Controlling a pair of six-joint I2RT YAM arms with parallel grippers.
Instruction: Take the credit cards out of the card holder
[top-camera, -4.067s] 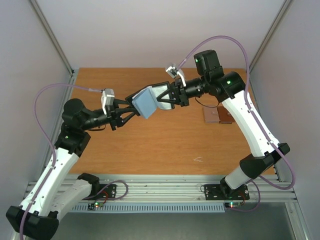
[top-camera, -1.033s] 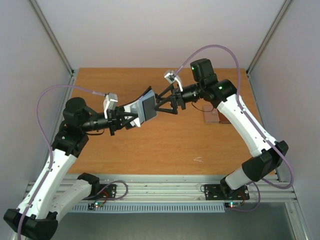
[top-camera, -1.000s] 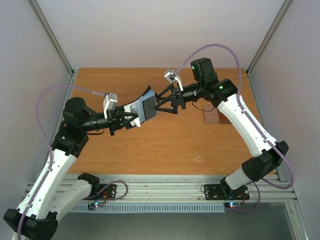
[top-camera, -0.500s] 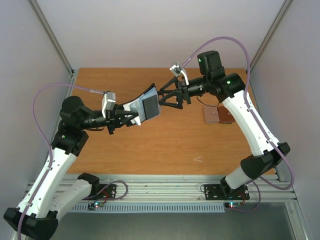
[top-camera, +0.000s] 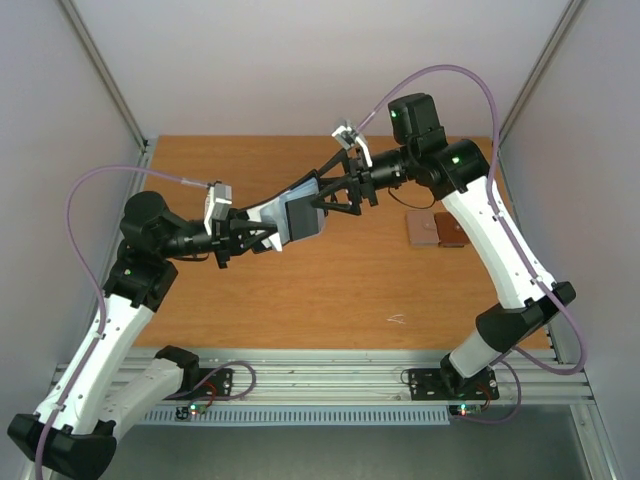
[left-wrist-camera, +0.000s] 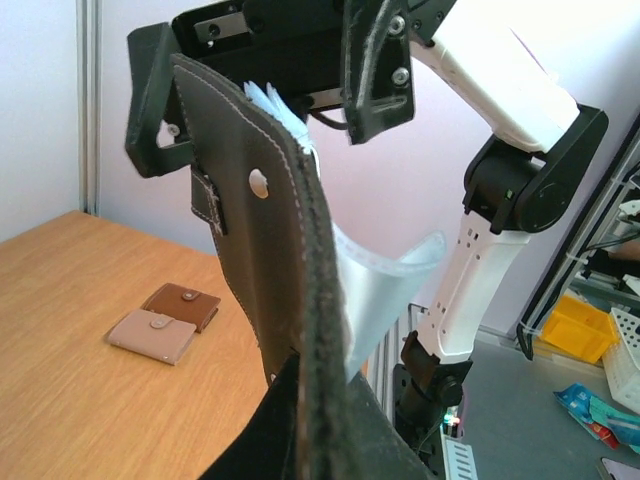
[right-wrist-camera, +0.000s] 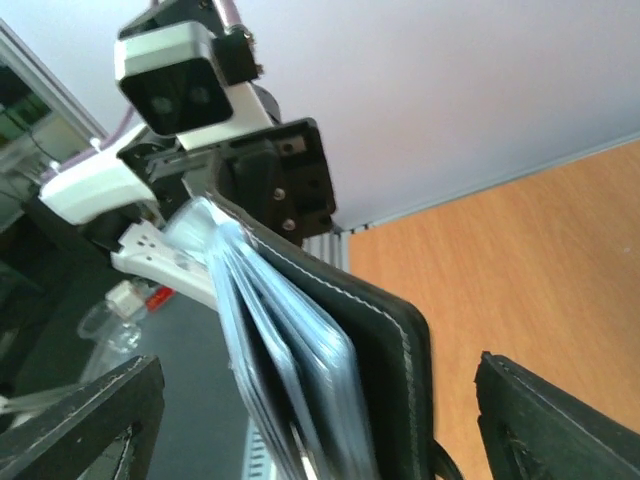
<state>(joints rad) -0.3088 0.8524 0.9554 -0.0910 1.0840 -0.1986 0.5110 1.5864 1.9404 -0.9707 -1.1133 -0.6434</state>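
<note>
Two arms meet above the orange wooden surface (top-camera: 300, 295). Left claw (top-camera: 268, 234) clamps the black folding card holder (top-camera: 303, 214) aloft, pale-blue pockets (left-wrist-camera: 385, 285) fanned, apparently so the right claw (top-camera: 319, 195), jaws apart astride its edge, can reach cards inside.

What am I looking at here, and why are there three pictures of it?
These are two robot arms bolted at the near edge of a table, each ending in a two-finger gripper. One picture comes from a fixed camera above and behind them; the other two come from a camera on each wrist. The left gripper is shut on a black card holder, holding it above the table. The right gripper is open, its fingers either side of the holder's far end. On the wood lie two brown wallet-like pieces, tan and darker, side by side.
</note>
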